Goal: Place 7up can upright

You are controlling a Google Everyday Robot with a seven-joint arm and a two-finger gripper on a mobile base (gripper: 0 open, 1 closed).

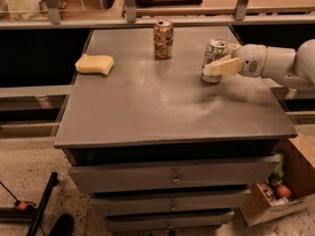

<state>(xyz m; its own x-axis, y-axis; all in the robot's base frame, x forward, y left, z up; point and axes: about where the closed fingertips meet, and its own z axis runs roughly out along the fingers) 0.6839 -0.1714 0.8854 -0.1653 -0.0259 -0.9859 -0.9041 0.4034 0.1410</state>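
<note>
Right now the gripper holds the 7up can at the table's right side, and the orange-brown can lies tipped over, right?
No: the camera view shows the orange-brown can standing upright. The gripper is open around the 7up can at the table's right side.

7up can (212, 50) upright on table (147, 112) toward right rear, gripper (217, 62) open around it from the right, second can (163, 38) behind-left, sponge (94, 64) far left

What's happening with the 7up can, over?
Gripper at table's right side, fingers around 7up can. Can upright, at tabletop. Orange can, sponge well apart.
</note>
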